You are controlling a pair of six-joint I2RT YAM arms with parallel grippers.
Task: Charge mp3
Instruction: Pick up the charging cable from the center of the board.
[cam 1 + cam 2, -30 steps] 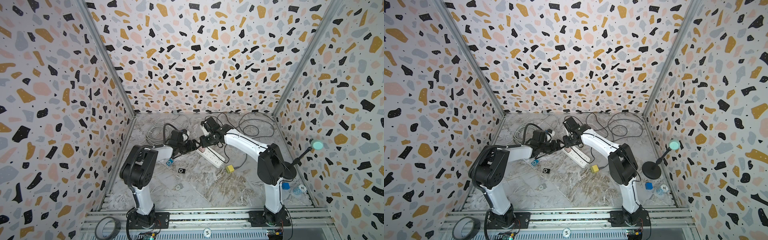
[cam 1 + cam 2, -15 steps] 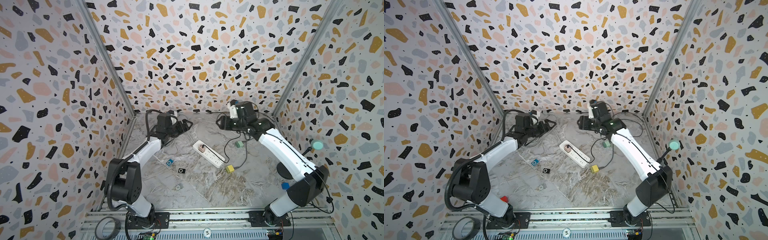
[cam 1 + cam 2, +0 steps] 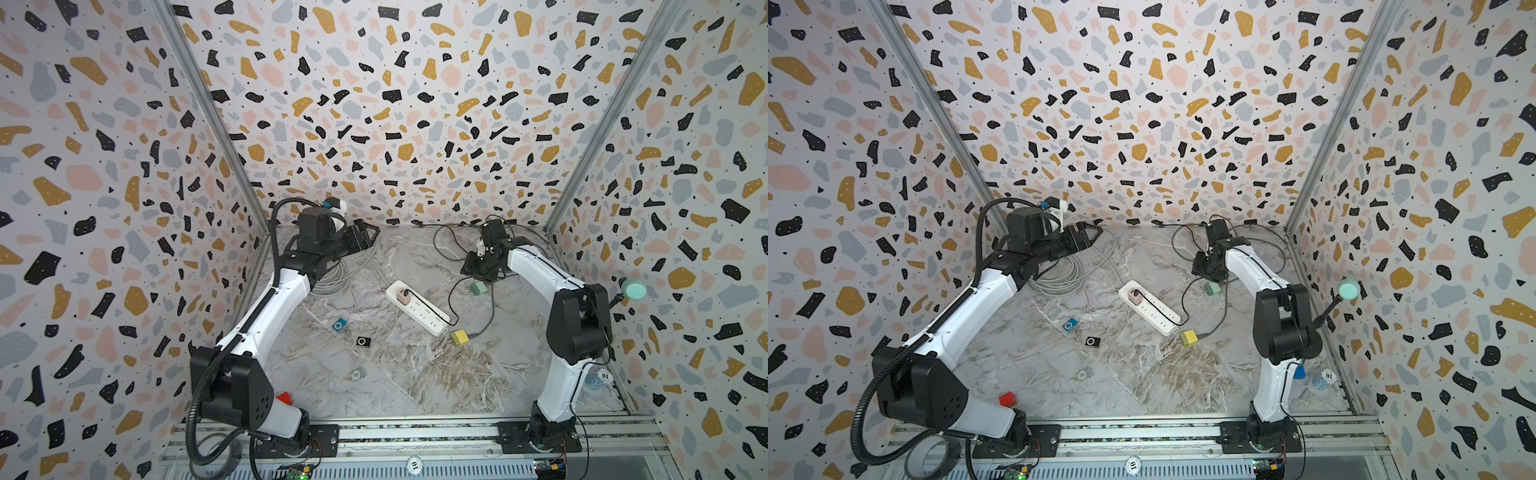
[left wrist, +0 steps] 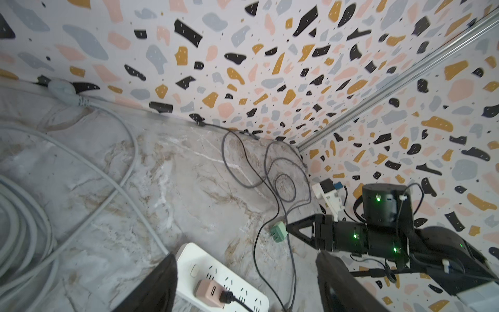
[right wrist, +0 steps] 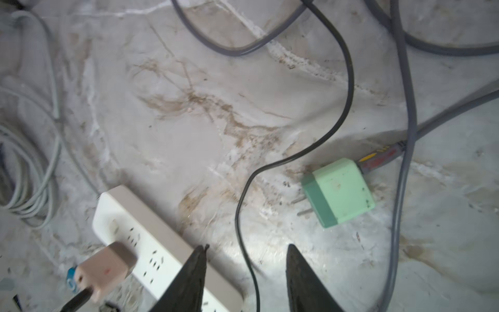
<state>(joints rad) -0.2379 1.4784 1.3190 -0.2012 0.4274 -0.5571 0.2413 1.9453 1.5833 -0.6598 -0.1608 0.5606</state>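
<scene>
Left gripper [image 3: 368, 235] hangs w/ jaws wide apart and nothing btwn them, up left of ctr in both top views, by the grey cable coil [image 3: 332, 280]. Right gripper [image 5: 248, 246] is apart too: in the wrist view we see a black cable [image 5: 348, 81] running btwn the jaws, not pinched, w/ the green charger [image 5: 339, 191] near. Blue mp3 [image 3: 340, 325] lies on the bench [image 3: 436, 386] mid-frame, black mp3 [image 3: 363, 342] just beside, both near the power strip [image 3: 419, 311].
</scene>
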